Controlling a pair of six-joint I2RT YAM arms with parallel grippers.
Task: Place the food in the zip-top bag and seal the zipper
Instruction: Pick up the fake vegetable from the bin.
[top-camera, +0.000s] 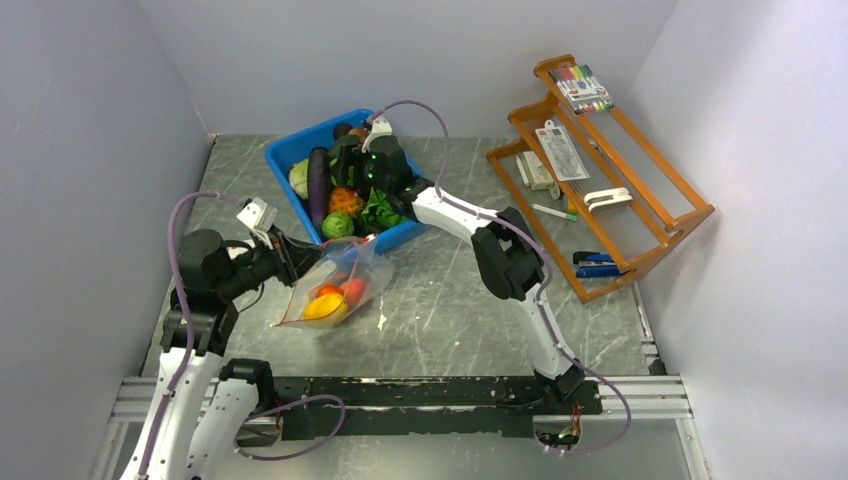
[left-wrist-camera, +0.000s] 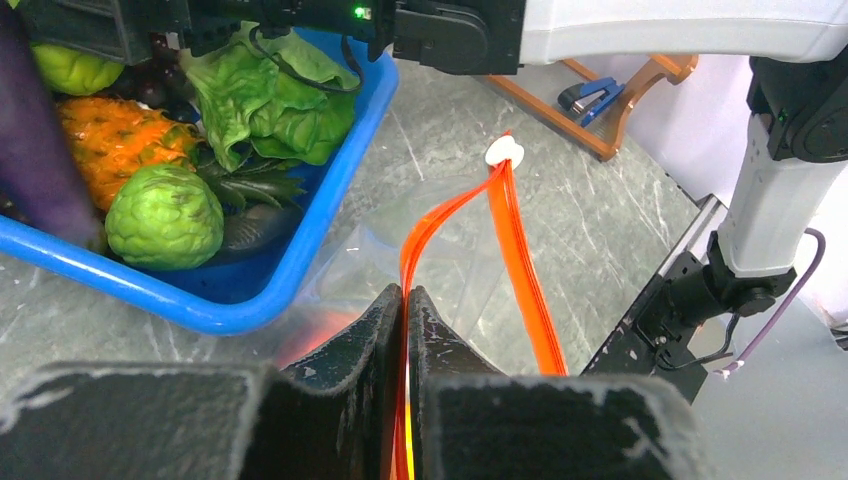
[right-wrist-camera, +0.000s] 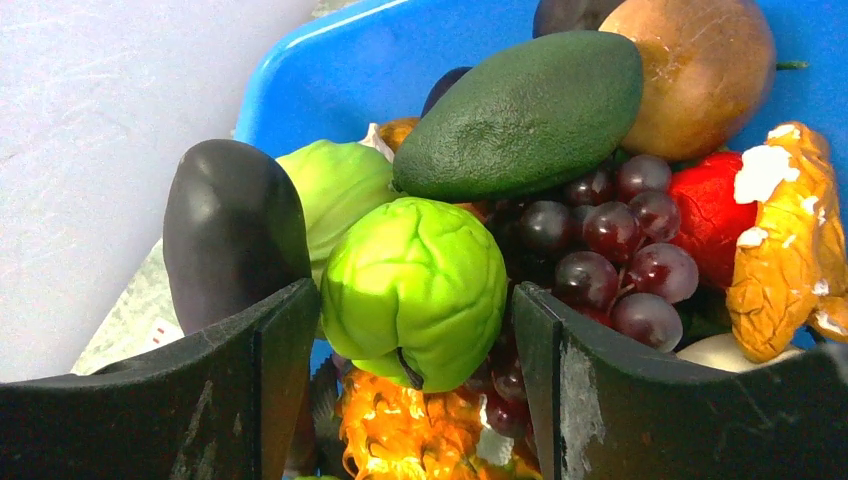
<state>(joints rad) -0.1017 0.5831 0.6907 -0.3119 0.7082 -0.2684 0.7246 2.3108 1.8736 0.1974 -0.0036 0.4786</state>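
- Black fingers of my left claw (left-wrist-camera: 405, 300) fill the bottom of the left wrist view. They are clenched on the zipper (left-wrist-camera: 520, 250), whose red-orange strip runs out from between them to a white tab (left-wrist-camera: 504, 152).
- From that pinch the zip-top bag (top-camera: 345, 280) sags onto the worktop (top-camera: 450, 320), just beside the blue bin (top-camera: 290, 150). A yellow piece (top-camera: 322, 308) and orange-red pieces (top-camera: 352, 290) lie in its low corner.
- I judge the film thin, floppy and slippery. The strip is its only firm part, so that is the place to hold it.
- My right claw (right-wrist-camera: 412, 292) is released inside the bin, jaws spread either side of a green bell pepper (right-wrist-camera: 410, 250). I cannot tell whether the pads touch it.
- The pepper looks light, round and a little rubbery. I would take it across its widest middle, since a grip nearer one end may let it squirt out.
- An eggplant (right-wrist-camera: 230, 230) presses close on one side and grapes (right-wrist-camera: 610, 250) on the other, so the jaws have little room.
- From above, my own wrist hides the right claw. The bag's clear film makes its mouth hard to read, and I cannot tell how wide it gapes. The bin's floor is buried under food.
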